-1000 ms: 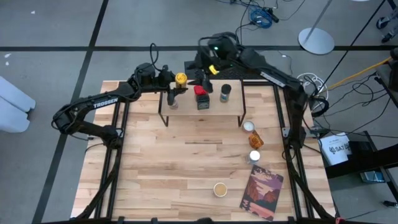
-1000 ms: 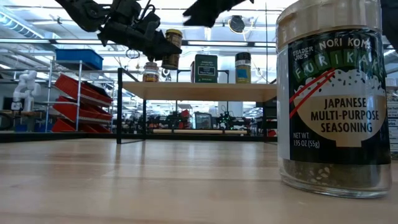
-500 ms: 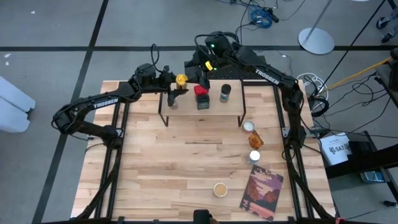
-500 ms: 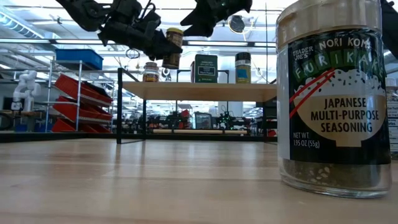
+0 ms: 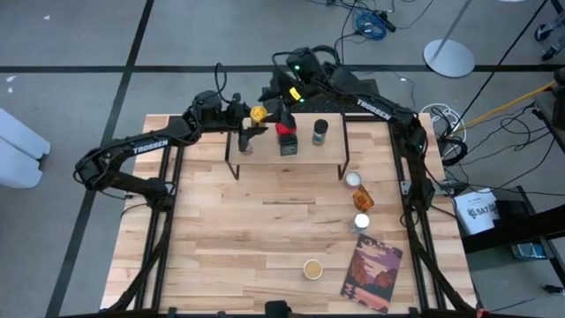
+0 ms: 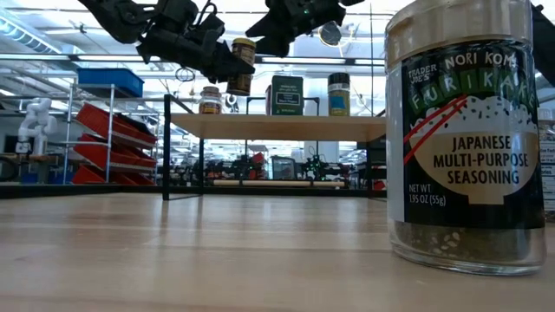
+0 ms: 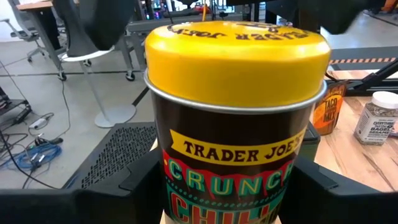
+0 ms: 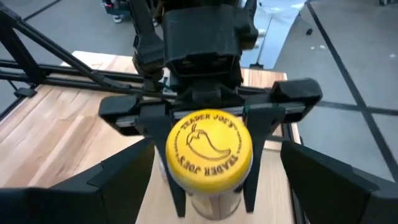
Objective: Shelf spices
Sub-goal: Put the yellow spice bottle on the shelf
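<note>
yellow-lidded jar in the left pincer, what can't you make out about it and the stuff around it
- Yellow-lidded jar, left wrist view: the label's lower lines run off the bottom edge.
- Left pincer, high view: too small to see where its fingers meet the jar.
- Right pincer, right wrist view: finger bases cut off by the bottom edge.
- Shelf, low view: its right end hidden behind the furikake jar.

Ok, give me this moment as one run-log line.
left gripper: shut on yellow-lidded jar, above shelf | right gripper: open, facing that jar | shelved: three | on table: four spices, book
</note>
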